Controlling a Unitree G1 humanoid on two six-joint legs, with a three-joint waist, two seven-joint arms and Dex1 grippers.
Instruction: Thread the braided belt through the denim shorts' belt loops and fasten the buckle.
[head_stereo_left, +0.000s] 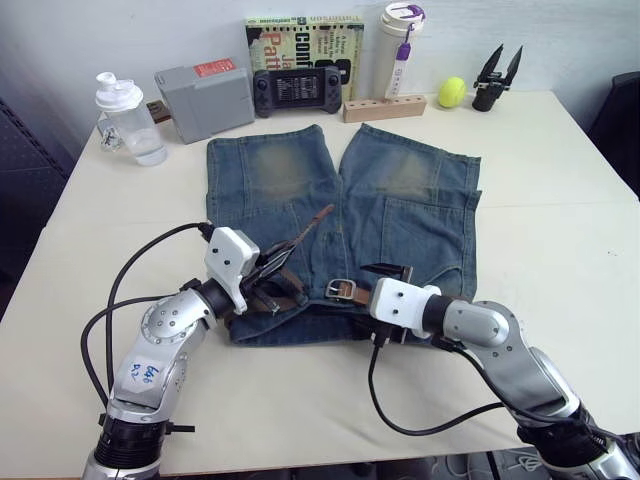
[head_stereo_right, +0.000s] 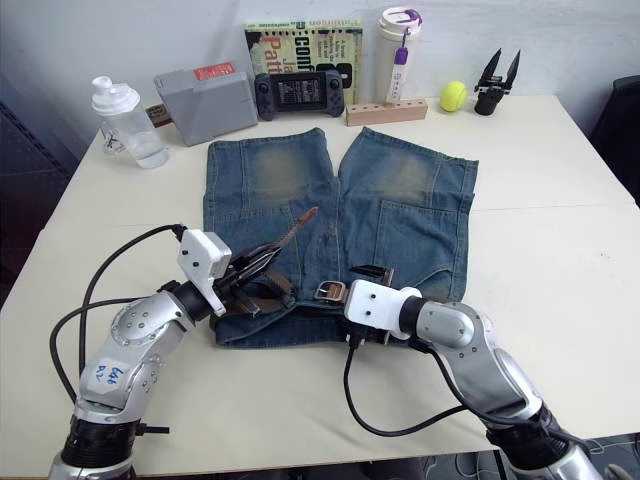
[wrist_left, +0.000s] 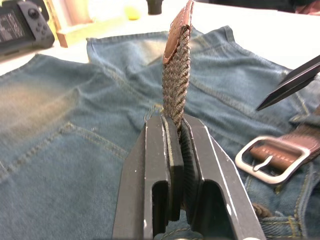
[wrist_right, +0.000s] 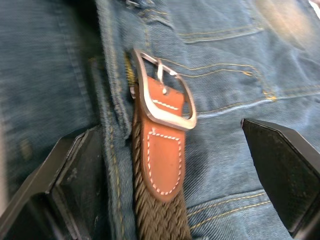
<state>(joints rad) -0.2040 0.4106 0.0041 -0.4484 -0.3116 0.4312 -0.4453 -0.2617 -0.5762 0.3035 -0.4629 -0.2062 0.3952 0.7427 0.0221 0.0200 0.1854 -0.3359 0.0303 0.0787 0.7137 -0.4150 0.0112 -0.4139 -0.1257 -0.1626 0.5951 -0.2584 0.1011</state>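
From my station, the left end effector (head_stereo_left: 268, 262) sits at about eight o'clock on the surface (head_stereo_left: 560, 230), its fingers (wrist_left: 165, 165) closed on the braided belt (wrist_left: 176, 85) partway along the weave. The free length rises from the grip and ends in a leather tip (head_stereo_left: 325, 212) pointing toward one o'clock over the denim shorts (head_stereo_left: 400, 200), which lie flat at the centre with the waistband toward me.

My first worry is that the grip is well back from the tip, so the unsupported braid could sag or twist as I steer it toward the buckle (wrist_right: 165, 100), and it may miss the frame. The weave is also narrow between the pads, so a sideways pull could slide it out.

I cannot clearly make out the belt loops near the left end effector, where the belt bunches at the waistband edge, so I cannot tell which ones it passes through. Tugging hard there could drag the shorts across the surface.

Further right, the buckle lies flat on the waistband at roughly six o'clock, prong resting on the frame. The right end effector (wrist_right: 165, 165) hovers over it, jaws spread wide to either side, gripping nothing. If it closes here it may pinch denim with the leather tab, or push the frame flat, leaving no gap for the tip.
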